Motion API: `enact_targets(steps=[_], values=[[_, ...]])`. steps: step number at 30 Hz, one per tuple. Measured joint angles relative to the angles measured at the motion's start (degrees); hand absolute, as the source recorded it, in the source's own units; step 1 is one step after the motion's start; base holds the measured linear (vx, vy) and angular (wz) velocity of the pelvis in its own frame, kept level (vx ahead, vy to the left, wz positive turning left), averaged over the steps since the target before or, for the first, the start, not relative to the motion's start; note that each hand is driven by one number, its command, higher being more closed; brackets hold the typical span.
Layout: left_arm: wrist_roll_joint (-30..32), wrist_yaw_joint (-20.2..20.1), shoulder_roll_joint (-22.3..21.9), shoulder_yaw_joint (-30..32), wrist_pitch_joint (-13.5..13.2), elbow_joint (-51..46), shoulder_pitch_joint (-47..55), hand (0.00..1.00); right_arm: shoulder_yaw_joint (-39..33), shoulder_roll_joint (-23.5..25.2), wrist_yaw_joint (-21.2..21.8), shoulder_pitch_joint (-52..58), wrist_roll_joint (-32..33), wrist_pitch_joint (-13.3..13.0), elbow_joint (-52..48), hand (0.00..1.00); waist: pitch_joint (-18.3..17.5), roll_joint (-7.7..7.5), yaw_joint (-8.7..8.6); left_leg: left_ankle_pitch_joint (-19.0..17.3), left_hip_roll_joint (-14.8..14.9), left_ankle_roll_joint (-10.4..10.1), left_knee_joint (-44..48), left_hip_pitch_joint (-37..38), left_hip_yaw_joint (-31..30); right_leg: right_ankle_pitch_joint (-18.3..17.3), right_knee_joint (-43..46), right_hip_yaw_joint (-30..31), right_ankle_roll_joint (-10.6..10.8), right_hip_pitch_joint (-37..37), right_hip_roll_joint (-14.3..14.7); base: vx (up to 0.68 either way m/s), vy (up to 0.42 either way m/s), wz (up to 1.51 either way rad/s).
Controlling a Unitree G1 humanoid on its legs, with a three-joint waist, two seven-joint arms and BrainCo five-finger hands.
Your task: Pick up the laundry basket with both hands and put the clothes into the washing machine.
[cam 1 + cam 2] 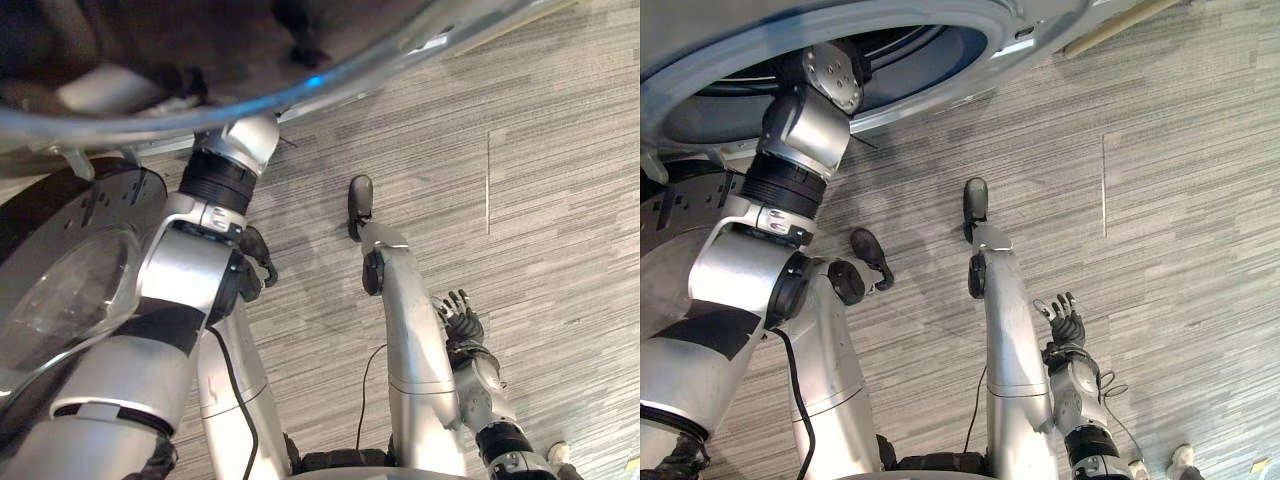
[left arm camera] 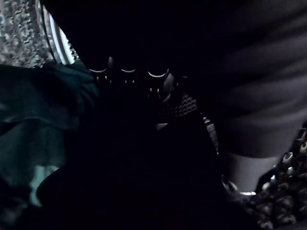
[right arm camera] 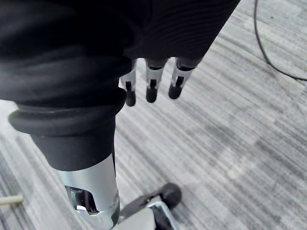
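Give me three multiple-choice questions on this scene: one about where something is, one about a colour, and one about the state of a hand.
1. Where does the left arm reach?
A) onto a table
B) up into the opening of the washing machine
C) across to a shelf

2. What colour is the floor?
A) striped grey
B) red
C) plain white

3. How is the right hand?
A) shut on a basket handle
B) pinching cloth
C) open, holding nothing

Answers:
1 B: the arm runs up past the machine's round rim into the drum.
2 A: grey streaked planks lie all around.
3 C: it hangs over the floor, and its fingers are straight and empty.
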Motion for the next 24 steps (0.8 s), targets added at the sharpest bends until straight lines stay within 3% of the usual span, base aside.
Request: enact_targets(steps=[5,8,10,16,19,21,24], values=[[-6.3,-0.5,-6.2,11.5,-1.2,-0.5,9.2,0.0,-0.1,-0.1,0.0,0.0,-0.6,1.2,0.0,0.0,0.0,-0.02,0.36,0.4,-1.0,-0.7,-1.9,3.1,-0.5,-1.4,0.1,-0.8,-0.2,3.0,-0.6,-0.01,-0.013,0.18],[-13.0,1.7,-7.9,12.7,-2.1,-1.6,11.2,0.0,-0.2,0.2,-0.2,0.0,-2.3,1.5,0.0,0.0,0.0,-0.04,0.35,0.9,-1.7,-1.3,-4.2,6.5,-0.5,-1.8,-0.8,-0.9,-0.8,5.8,-1.0,0.0,-0.021,0.16],[-12.9,3.2,-8.2,12.0,-2.3,-4.2,14.9,0.0,-0.4,0.4,-0.7,0.0,-2.6,1.3,0.0,0.0,-0.1,-0.07,0.32,1.2,-1.7,-1.4,-5.3,8.5,-0.5,-2.0,-1.5,-0.9,-1.1,7.6,-1.2,0.02,-0.021,0.09],[-12.6,6.9,-11.3,9.8,-5.9,-17.9,41.5,0.0,-3.8,1.8,-3.0,0.6,-5.2,1.0,0.1,0.0,-0.1,0.06,0.93,3.3,-4.1,-3.1,-14.0,21.6,-0.2,-4.8,-3.8,-1.9,-2.6,18.6,-2.6,0.05,-0.071,0.31],[-12.7,7.9,-12.7,8.0,-10.1,-18.9,55.6,0.0,-4.2,2.4,-4.0,2.3,-7.4,0.9,0.3,0.0,-0.8,0.82,3.38,4.6,-5.5,-4.8,-20.2,31.2,-0.7,-6.6,-6.0,-3.7,-3.7,27.4,-4.1,0.09,-0.129,0.46],[-13.2,7.9,-13.1,7.1,-11.5,-18.9,62.9,0.0,-4.5,2.3,-4.0,3.5,-8.8,0.8,2.4,0.0,-3.6,1.69,4.28,6.0,-6.7,-5.1,-24.4,35.6,-1.0,-7.8,-7.1,-4.9,-4.1,31.3,-5.1,0.13,-0.153,0.57],[-17.4,4.1,-13.0,7.1,-13.1,-18.7,70.0,0.0,-4.6,2.5,-3.9,5.2,-9.6,1.3,4.6,0.0,-6.7,3.27,5.38,7.6,-8.0,-5.6,-30.4,44.2,-1.7,-8.6,-10.2,-6.2,-4.0,39.4,-6.3,0.13,-0.078,0.34]])
